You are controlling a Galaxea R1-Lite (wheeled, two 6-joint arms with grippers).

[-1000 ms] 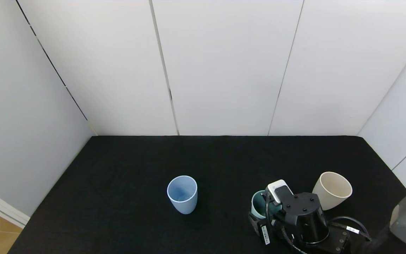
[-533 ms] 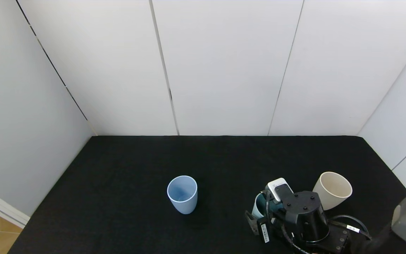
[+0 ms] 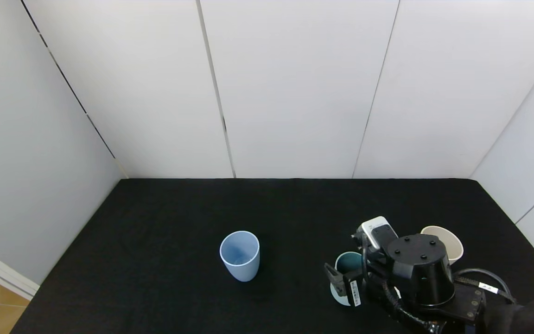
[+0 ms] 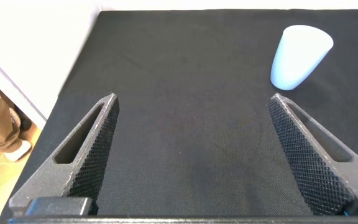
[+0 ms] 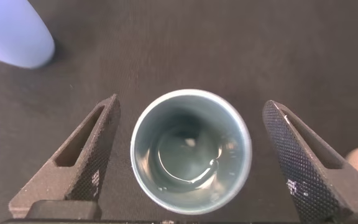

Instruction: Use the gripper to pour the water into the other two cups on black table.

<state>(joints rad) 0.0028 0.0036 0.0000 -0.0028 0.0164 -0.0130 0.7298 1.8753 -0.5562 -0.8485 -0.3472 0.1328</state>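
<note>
We see our left gripper (image 4: 191, 155) spread wide over the black table (image 3: 165, 218), near its left edge. The blue cup (image 3: 239, 255) stands upright mid-table toward the front. Our right gripper (image 5: 188, 165) hangs spread around the teal cup (image 3: 346, 265), not touching it; water (image 5: 188, 165) glints inside. The cream cup (image 3: 448, 246) stands near the front right corner.

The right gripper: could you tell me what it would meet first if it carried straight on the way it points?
The teal cup: it sits upright between the open fingers of the right gripper, which points at a slant over it; below lies the table.
</note>
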